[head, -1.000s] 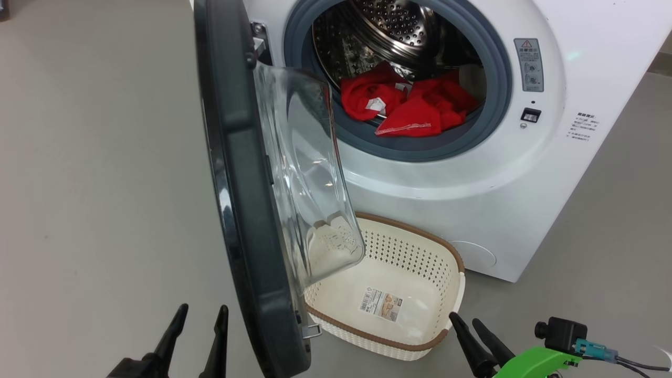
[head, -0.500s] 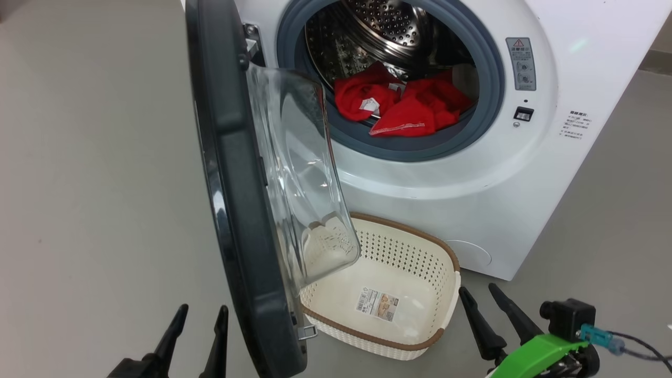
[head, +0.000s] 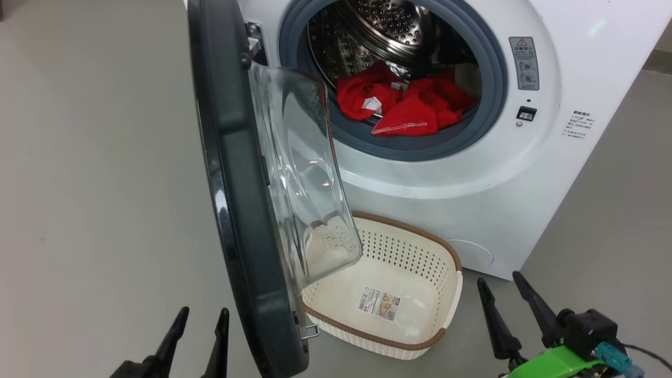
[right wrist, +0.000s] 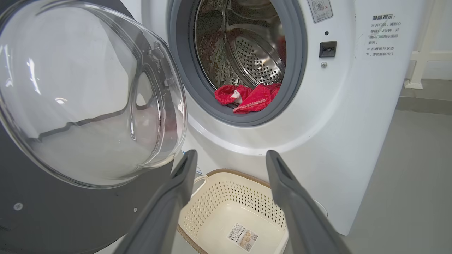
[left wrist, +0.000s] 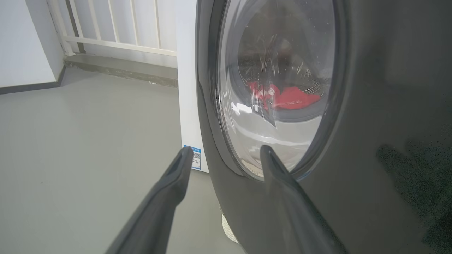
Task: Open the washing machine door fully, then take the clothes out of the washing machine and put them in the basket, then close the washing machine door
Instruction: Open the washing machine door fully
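The washing machine (head: 472, 173) body is white, its rubber ring (head: 420, 149) grey-blue, its drum (head: 388, 21) perforated steel. The washing machine door (head: 231, 173) has a glossy black rim. The clothes (head: 409, 107) are red with white trim. The basket (head: 415, 247), left of the right gripper (head: 499, 277), is cream, perforated, brown-rimmed.

The floor (head: 94, 157) is grey and smooth, with a soft shine from the light. In the left wrist view, a white wall (left wrist: 21, 38) has a dark strip (left wrist: 28, 86) along its bottom. Beside it, white bars (left wrist: 120, 24) stand on a low grey step (left wrist: 120, 68).
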`<state>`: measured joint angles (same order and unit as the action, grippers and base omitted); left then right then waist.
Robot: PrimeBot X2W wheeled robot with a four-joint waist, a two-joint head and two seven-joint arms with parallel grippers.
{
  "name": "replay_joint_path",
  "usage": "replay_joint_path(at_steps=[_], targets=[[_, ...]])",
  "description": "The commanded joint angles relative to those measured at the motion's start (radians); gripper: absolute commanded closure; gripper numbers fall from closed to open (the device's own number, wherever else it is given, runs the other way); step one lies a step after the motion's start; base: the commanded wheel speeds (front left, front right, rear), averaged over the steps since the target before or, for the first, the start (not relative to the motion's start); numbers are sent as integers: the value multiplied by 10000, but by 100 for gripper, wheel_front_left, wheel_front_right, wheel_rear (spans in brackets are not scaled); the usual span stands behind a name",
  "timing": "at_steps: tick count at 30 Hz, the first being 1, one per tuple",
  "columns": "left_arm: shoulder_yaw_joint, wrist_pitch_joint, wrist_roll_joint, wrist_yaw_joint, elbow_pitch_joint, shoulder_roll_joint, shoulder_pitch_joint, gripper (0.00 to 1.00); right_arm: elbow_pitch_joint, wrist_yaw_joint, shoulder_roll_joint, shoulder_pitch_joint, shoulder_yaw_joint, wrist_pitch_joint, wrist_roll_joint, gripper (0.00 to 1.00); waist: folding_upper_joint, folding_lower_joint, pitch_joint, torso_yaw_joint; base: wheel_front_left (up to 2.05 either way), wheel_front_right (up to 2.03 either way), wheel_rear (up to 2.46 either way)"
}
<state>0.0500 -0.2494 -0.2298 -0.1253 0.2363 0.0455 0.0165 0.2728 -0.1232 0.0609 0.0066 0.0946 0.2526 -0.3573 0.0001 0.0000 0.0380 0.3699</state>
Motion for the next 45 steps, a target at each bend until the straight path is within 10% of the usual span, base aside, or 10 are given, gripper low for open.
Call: replay_joint_path(at_steps=[1,10,11,12,13,23,29,37,45], targets=[[-352,-124,41,-54,-260,51,-182,0,-286,-75,15,-30,171,91,167,0,-1,0,-4,-2,0,0,0],[-490,-124,31,-54,-367,49,-218,0,-288,-75,-80,88,40,91,428,0,-1,0,2,4,0,0,0],[-519,-124,8,-54,-391,49,-217,27,-294,-75,-84,91,32,91,445,0,-1,0,-1,2,0,0,0],[-571,-124,-12,-54,-436,49,-224,78,-297,-75,-88,96,23,91,456,0,-1,0,-3,0,0,0,0],[-646,-124,-32,-54,-520,49,-240,100,-300,-75,-91,99,13,91,468,0,-1,0,-5,-2,0,0,0],[-1807,-124,-546,35,-3732,48,-914,100,-416,-75,-104,93,-23,91,465,0,-1,0,48,2,0,0,0],[-558,-124,-470,-27,-5578,48,-864,100,-487,-75,-105,41,-25,91,466,0,-1,0,117,-10,0,0,0],[2498,-124,-517,-50,-4405,492,-226,100,-516,-75,-106,-40,45,91,427,0,-1,0,172,-110,0,0,0],[2938,-124,-962,-52,-2439,517,-135,100,-526,-75,-106,-32,34,91,437,0,-1,0,194,-68,0,0,0]])
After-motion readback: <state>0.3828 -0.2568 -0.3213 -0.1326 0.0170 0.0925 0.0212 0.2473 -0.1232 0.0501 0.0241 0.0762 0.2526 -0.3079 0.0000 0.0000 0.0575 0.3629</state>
